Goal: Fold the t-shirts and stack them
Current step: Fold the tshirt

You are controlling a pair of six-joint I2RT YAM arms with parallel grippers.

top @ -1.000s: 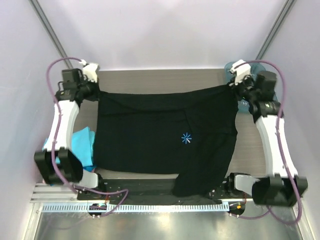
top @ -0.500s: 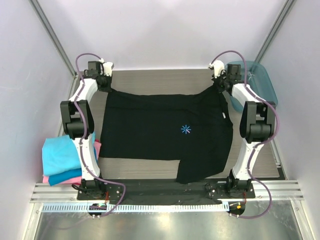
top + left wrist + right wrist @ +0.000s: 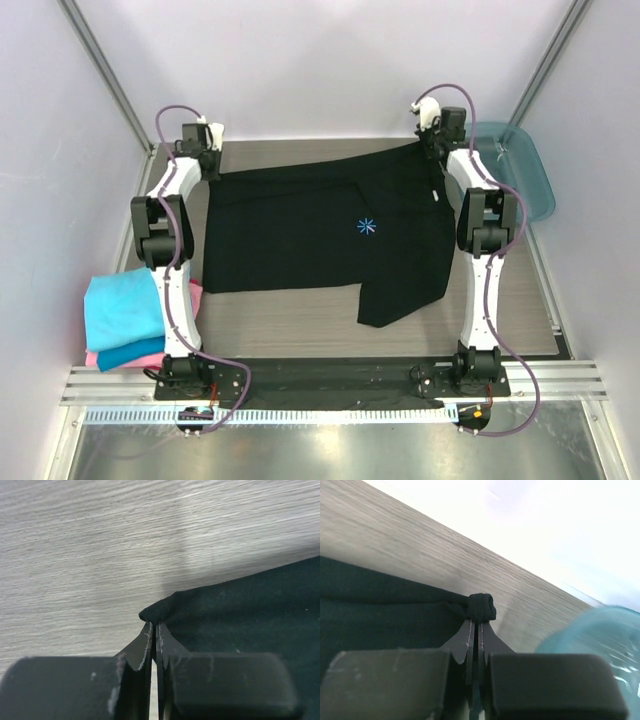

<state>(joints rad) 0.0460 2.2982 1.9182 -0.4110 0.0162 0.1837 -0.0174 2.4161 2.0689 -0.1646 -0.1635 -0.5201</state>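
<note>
Though limp, black t-shirt (image 3: 300, 225) (soft cloth)

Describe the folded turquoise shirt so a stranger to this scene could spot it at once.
Start at the grey wood-grain table and go to its near left corner, outside the left arm. The folded turquoise cloth t-shirt tops a small pile there, over a blue shirt and a pink shirt.

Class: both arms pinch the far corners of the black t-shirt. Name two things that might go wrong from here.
1. The left end effector and right end effector each grip only a small nub of the black t-shirt; a pull may slip it free.
2. The shirt lies skewed, with one flap trailing toward the near edge, so a fold may come out crooked.
</note>
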